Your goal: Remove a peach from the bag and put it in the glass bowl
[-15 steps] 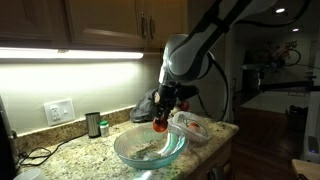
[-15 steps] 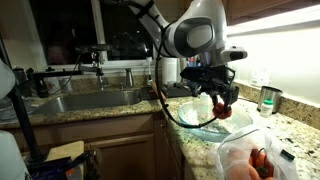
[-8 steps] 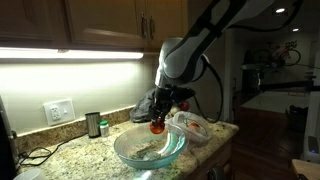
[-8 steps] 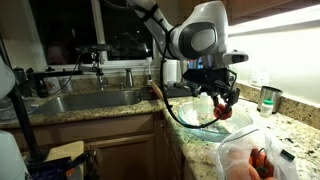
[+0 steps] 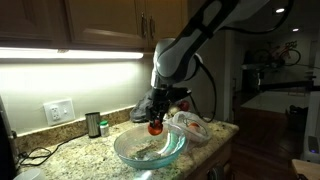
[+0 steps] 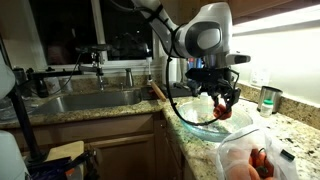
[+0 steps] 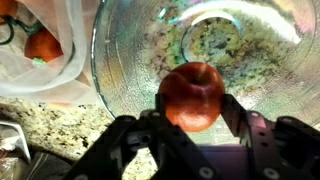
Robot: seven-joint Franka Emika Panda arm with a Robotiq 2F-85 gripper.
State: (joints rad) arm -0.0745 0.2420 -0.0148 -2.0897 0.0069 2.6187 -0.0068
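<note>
My gripper (image 7: pixel 192 100) is shut on a small red-orange peach (image 7: pixel 192 95), which hangs in the air over the wide pale blue-green glass bowl (image 7: pixel 130 70). In both exterior views the gripper (image 5: pixel 156 124) (image 6: pixel 224 108) holds the peach (image 5: pixel 156 127) (image 6: pixel 224 112) just above the bowl's rim (image 5: pixel 128 152) (image 6: pixel 196 124). The crinkled whitish plastic bag (image 7: pixel 45 60) lies beside the bowl, with another red-orange fruit (image 7: pixel 42 45) showing inside. The bag (image 5: pixel 192 126) (image 6: pixel 255 158) appears in both exterior views too.
A small dark jar (image 5: pixel 93 124) (image 6: pixel 266 98) stands by the wall on the speckled granite counter (image 5: pixel 85 155). A dark lumpy bundle (image 5: pixel 143 108) sits behind the bowl. A sink with faucet (image 6: pixel 98 62) lies along the counter. A wall outlet (image 5: pixel 60 111) has a cable on the counter below it.
The arm has carried the peach a little sideways, further over the bowl. The gripper stays shut on it.
</note>
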